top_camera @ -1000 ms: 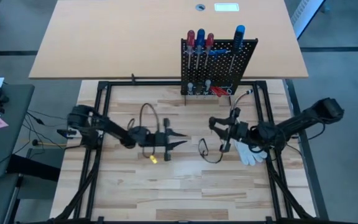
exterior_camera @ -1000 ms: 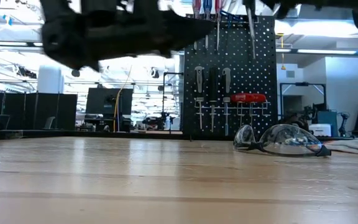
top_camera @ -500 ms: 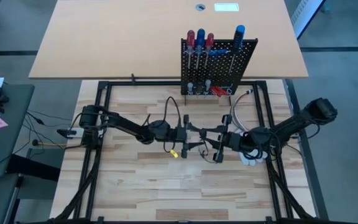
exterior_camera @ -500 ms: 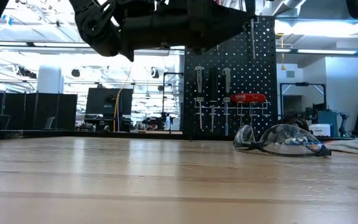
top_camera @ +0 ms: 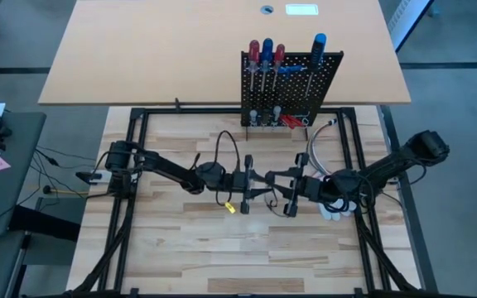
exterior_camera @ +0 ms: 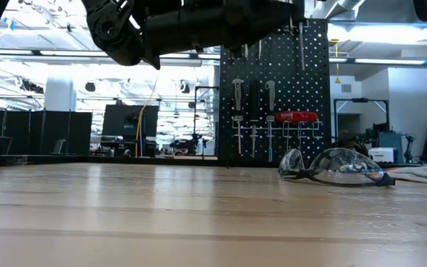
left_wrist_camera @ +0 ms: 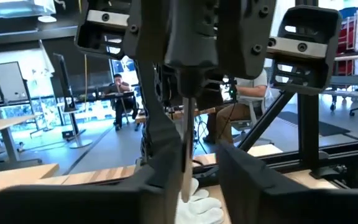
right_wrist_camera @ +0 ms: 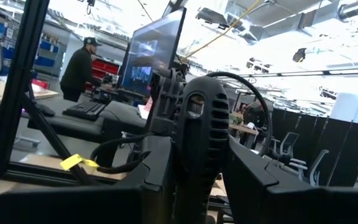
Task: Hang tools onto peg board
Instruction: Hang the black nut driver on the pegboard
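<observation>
The peg board [top_camera: 291, 87] stands upper centre in the high view and already carries several tools [top_camera: 281, 60], with red and blue handles along its top edge and more, including a red-handled item, on its lower rows. At frame centre the left gripper [top_camera: 255, 180] and right gripper [top_camera: 281, 184] meet tip to tip above the table [top_camera: 180, 248]. The left wrist view shows a thin steel shaft [left_wrist_camera: 186, 149] between the left fingers, apparently a handover, with the right pincer closed on something and the left still closing; at least this tool remains to be hung.

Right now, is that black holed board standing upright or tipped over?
Upright: in the low view the peg board stands vertical, its edges plumb, with tools hanging straight down its face.
</observation>
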Controlling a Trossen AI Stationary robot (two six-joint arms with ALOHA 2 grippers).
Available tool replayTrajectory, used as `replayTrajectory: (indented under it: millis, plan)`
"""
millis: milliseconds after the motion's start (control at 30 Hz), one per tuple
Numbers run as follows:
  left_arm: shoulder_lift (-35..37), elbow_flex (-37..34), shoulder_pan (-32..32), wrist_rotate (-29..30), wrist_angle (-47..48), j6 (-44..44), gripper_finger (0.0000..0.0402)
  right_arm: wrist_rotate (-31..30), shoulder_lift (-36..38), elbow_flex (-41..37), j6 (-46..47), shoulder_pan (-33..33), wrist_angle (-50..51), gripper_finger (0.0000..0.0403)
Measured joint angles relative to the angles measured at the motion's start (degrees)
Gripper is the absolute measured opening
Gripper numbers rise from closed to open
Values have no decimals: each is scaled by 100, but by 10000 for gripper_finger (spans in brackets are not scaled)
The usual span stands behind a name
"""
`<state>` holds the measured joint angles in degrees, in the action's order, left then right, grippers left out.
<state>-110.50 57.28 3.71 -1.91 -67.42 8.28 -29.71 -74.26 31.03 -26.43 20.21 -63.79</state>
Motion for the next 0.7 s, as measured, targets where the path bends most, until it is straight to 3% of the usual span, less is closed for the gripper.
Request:
replayTrajectory:
  millis: [167,400,533,700]
  plan:
    - [0,2,-2,13,77,-18,15,17,0,6,64,4,157,108]
    - [86,4,2,216,823,19,5,-201,104,7,130,34,815,143]
    - [240,7,4,938,1616,369,4,-766,649,267,419,132,2284,182]
    - [382,0,-18,1144,1975,459,2,-778,1074,903,1523,97,4573,230]
